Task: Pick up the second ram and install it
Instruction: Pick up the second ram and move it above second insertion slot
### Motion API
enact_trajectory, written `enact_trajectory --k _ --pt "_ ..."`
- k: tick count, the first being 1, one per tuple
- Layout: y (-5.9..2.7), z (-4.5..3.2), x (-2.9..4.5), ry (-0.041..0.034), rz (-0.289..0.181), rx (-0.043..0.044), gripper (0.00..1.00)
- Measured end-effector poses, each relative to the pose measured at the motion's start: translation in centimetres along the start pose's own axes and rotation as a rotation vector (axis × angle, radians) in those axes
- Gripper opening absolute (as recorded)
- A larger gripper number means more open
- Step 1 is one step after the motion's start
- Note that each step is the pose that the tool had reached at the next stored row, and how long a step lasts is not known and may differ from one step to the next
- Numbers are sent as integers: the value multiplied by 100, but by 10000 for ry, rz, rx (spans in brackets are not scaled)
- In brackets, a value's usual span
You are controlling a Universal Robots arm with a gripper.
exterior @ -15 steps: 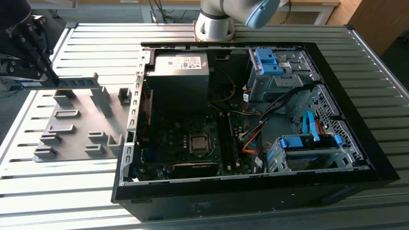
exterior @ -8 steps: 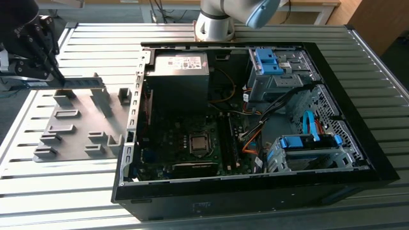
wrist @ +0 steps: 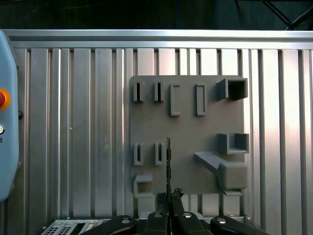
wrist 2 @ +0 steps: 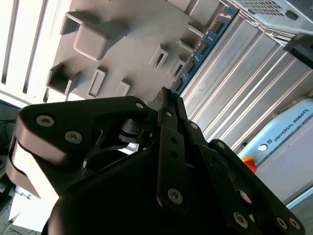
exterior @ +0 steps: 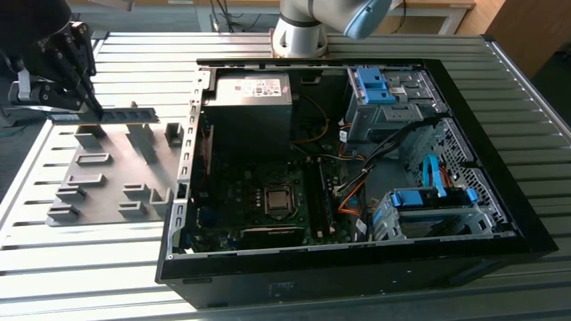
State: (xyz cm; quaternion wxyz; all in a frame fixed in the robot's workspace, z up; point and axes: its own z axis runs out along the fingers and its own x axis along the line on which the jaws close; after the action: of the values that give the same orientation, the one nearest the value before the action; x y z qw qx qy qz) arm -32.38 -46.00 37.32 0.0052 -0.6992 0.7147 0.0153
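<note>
Gripping the thin, flat second ram [exterior: 125, 114], the pincer [wrist: 169, 195] hangs above the grey tray [exterior: 114, 175].

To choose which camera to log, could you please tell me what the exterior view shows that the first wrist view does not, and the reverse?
Exterior view: the open computer case with its motherboard, and the robot base.
First wrist view: a pale blue housing with an orange button.
Both: the gripper shut on the second ram, seen edge-on from the wrist, over the grey tray on the slatted table.
</note>
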Motion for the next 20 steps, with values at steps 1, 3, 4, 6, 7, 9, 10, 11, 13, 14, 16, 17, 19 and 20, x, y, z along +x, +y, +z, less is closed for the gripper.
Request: enact_trajectory --k 1,3,4,6,7,9,10,11,13,14,16,17,19,20 --pt "0 -3 0 1 1 -1 14" --pt "0 -16 -1 1 2 -2 14" --pt "-1 -22 -1 1 1 -1 14" --pt "-4 -24 -1 -1 1 1 14" --pt "-9 -25 -1 -1 0 0 14" --pt "-32 -26 -1 0 0 -1 14" --pt "-51 -26 -2 0 0 -1 14" --pt "-70 -27 -2 0 0 -1 14" --pt "-111 -27 -3 0 0 -1 14" --pt "-131 -27 -4 0 1 0 14" --pt "-175 -28 -5 0 0 -1 14" --pt "-195 -28 -5 0 0 -1 14" --pt "-236 -29 -6 0 1 -1 14" --pt "-257 -29 -7 1 1 -1 14"
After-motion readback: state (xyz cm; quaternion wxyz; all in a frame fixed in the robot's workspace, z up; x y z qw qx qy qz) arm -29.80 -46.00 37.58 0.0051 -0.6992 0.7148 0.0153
